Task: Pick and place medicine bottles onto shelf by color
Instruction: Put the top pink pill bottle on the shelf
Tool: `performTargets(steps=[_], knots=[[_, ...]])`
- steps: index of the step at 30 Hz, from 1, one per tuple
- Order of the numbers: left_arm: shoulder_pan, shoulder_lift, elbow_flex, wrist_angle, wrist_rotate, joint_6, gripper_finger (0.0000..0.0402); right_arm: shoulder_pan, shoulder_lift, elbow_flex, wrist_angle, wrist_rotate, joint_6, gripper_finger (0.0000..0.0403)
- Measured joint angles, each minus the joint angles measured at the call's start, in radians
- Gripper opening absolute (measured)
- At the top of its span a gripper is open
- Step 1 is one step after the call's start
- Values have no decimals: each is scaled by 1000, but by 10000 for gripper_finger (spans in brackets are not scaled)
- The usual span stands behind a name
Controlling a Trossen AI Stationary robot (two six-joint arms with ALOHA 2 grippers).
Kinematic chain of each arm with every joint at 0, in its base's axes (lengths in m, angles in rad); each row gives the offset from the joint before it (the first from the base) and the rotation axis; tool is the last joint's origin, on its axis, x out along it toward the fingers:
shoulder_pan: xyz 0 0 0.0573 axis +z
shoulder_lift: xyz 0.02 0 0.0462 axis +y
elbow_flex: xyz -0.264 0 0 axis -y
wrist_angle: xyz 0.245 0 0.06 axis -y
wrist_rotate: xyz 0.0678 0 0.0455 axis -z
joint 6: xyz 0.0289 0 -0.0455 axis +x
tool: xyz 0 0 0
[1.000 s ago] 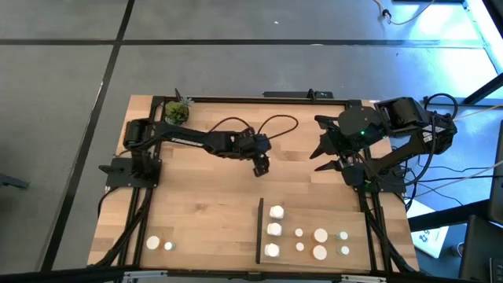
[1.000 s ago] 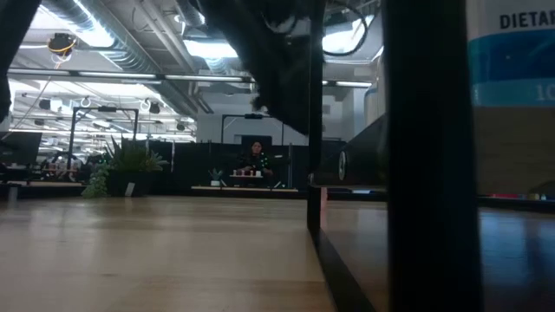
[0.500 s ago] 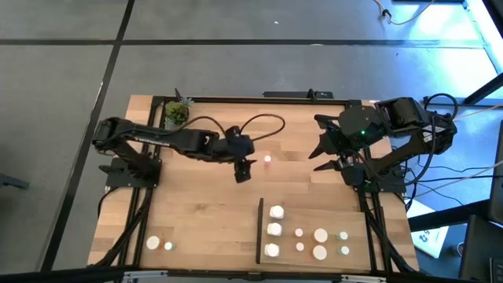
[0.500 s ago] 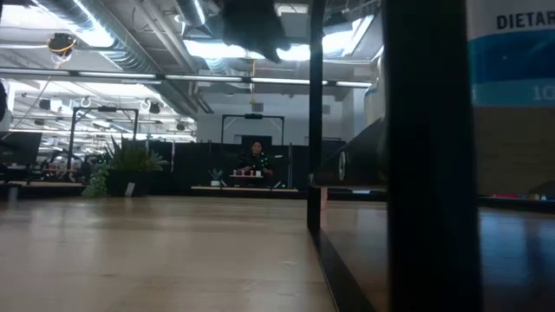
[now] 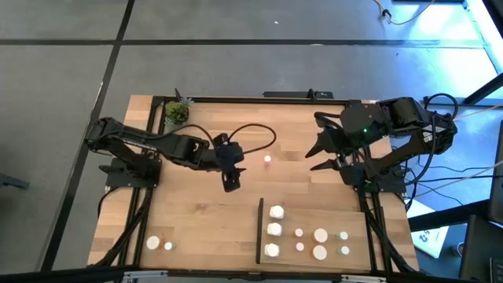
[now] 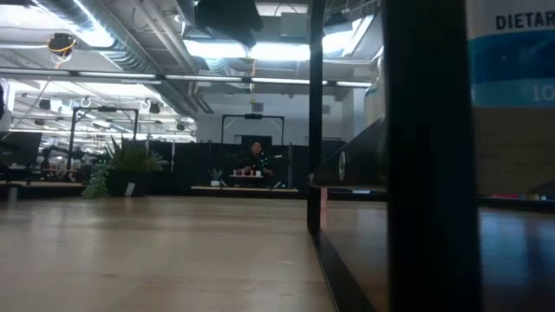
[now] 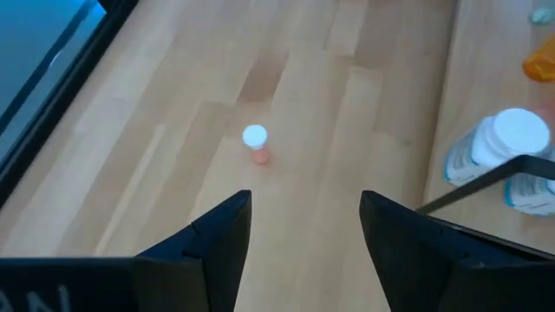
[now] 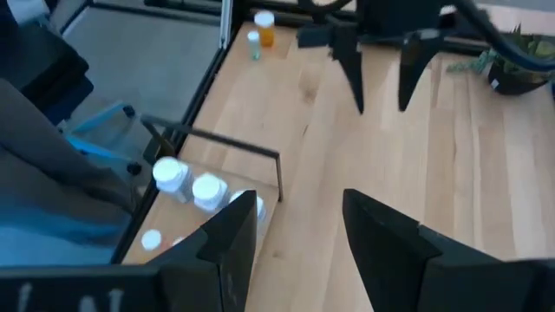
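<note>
A small bottle (image 5: 268, 159) with a white top and pinkish body stands alone on the tabletop; it also shows in the left wrist view (image 7: 255, 144). My left gripper (image 5: 229, 184) is open and empty above the table's middle, left of and nearer than that bottle, and touches nothing (image 7: 303, 208). The light-wood shelf (image 5: 357, 244) with its black upright strip (image 5: 260, 230) lies at the near right and bears several white bottles (image 5: 273, 229). Two more bottles (image 5: 160, 244) stand at the near left. My right gripper (image 5: 311, 159) is open and empty at the far right (image 8: 299, 230).
A small potted plant (image 5: 177, 113) stands at the far left corner. A black cable (image 5: 255, 134) loops over the table's far middle. In the low view a large bottle (image 6: 512, 87) stands close at the right. Bare tabletop lies between the shelf strip and the two near-left bottles.
My left gripper has gone toward the table's left and near edges, away from the small pinkish bottle. The bottle, hidden under the gripper a second ago, now stands free on the table.
</note>
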Motion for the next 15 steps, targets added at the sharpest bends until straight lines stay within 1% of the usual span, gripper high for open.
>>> performTargets(steps=[4,10,15], knots=[[-29,0,0,-1,-16,-36,210,0,0,0,3,0,54,174],[-64,-17,1,2,-66,-59,210,-14,40,0,-18,8,111,174],[-83,-38,1,-9,-108,-84,210,-26,79,0,14,9,69,174]])
